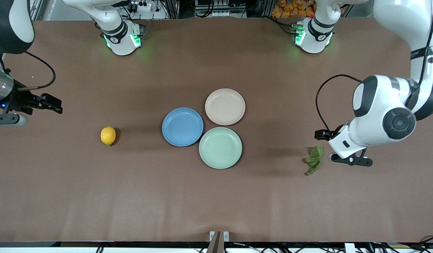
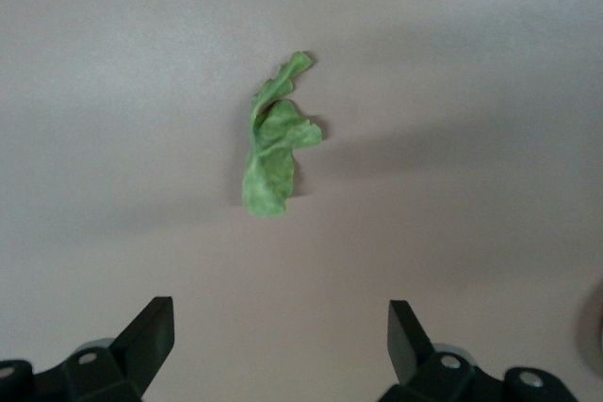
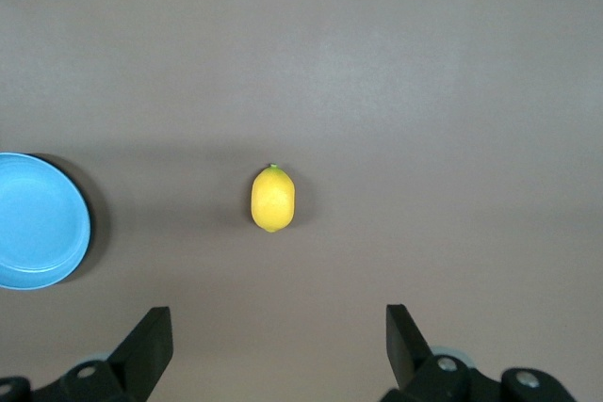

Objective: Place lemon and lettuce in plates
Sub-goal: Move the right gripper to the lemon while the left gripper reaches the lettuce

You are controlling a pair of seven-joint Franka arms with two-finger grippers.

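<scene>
Left of centre in the front view, the lemon (image 1: 108, 135) lies on the bare brown table (image 1: 97, 196), toward the right arm's end and well apart from the plates. At the middle of the frame sit three round plates, close together: the blue plate (image 1: 182, 127), the beige-pink plate (image 1: 225, 106) above it in the frame and farther from the front camera, and a mint-green plate (image 1: 220, 147) nearest that camera. All three are bare. At the right of the frame the lettuce (image 1: 314, 160) lies crumpled on the table, toward the left arm's end.

The left gripper (image 1: 337, 149) hangs just beside the lettuce; the left wrist view shows the leaf (image 2: 276, 143) ahead of its spread fingers (image 2: 146, 331), not touched. The right gripper (image 1: 52, 104) hangs over the table at the frame's left edge, well apart from the lemon; the right wrist view shows the lemon (image 3: 272, 199) ahead of its spread fingers (image 3: 143, 338), with the blue plate's rim (image 3: 80, 228) at that picture's edge
</scene>
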